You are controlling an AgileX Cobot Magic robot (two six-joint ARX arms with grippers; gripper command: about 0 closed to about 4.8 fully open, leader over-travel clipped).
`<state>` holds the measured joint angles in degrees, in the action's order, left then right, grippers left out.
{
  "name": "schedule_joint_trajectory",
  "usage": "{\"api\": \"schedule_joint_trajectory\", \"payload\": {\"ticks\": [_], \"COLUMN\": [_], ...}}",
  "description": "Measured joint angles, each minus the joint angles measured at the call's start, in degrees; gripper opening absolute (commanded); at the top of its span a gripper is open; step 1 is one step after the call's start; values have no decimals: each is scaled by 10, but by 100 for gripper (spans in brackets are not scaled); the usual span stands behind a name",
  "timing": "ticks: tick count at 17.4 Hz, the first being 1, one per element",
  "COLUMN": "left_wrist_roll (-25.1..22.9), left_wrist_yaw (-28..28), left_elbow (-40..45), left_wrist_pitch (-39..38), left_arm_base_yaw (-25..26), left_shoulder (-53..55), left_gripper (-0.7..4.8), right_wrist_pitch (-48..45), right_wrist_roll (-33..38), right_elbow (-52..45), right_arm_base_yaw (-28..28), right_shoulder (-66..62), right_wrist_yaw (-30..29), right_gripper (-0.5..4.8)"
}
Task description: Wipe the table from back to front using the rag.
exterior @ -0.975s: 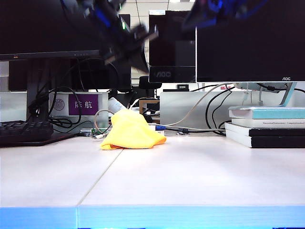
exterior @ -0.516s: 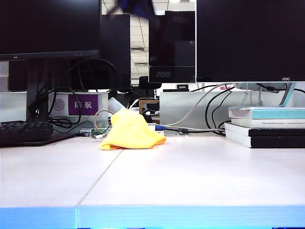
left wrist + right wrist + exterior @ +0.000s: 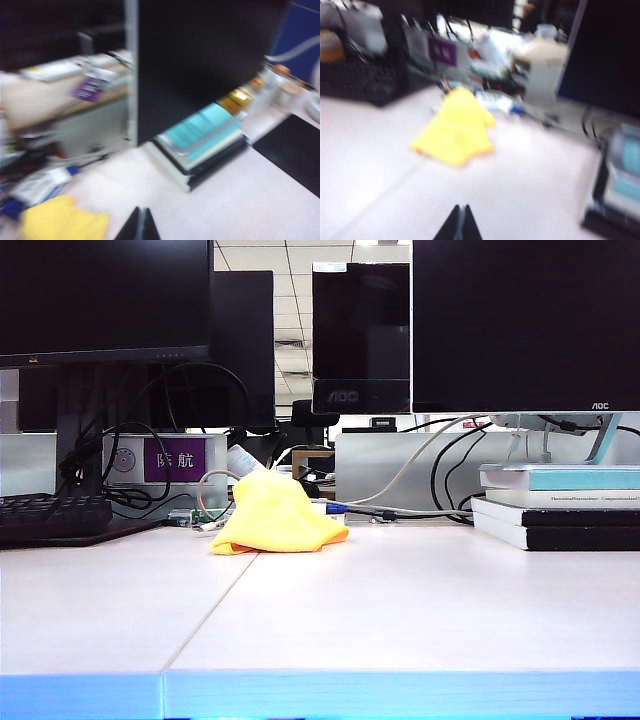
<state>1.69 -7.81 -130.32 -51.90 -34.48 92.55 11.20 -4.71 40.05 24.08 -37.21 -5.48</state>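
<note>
From my remote seat I see the rag lying in a soft, crumpled heap at the back of the table, just in front of the cables. Its cloth is bright yellow and fuzzy, and one corner spreads flat toward the right. The table top is smooth and pale, with a thin seam line and a bright blue front edge.

Neither arm appears in the exterior view. In the left wrist view, the left gripper hangs above the table with its dark fingertips pressed together, holding nothing. In the right wrist view, the right gripper is the same, tips together and empty, well apart from the rag.

On the monitor I can read "AOC". A purple label behind shows white Chinese characters. Books lie stacked at the right.
</note>
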Motion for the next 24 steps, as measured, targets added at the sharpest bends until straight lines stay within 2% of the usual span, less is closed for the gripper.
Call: {"api": "schedule_joint_trajectory", "payload": {"ticks": [4,10,13,17,20,24], "left_wrist_roll": [-16,-54,-56,-56,-56,-55], "left_wrist_yaw": [72,89,91,94,105,115], "left_elbow": [0,-1,-1,-1,-2,39], "left_wrist_pitch": [-96,-201,-239,-256,-295,-298], "left_arm_base_yaw": [-22,-25,-25,-25,-25,-25], "left_shoulder": [-92,-202,-246,-301,-336,-378], "left_gripper": [-6,-6,-6,-6,-6,-6], "right_wrist_pitch": [-47,-52,-27,10,17,17], "right_wrist_roll": [0,18,29,32,33,33], "right_elbow": [-149,-317,-352,-379,-384,-384], "right_arm_base_yaw": [0,0,0,0,-1,-1], "right_shoulder": [115,270,332,370,370,370], "right_wrist_yaw": [37,81,96,147,147,145], "right_gripper": [-1,-1,-1,-1,-1,-1]}}
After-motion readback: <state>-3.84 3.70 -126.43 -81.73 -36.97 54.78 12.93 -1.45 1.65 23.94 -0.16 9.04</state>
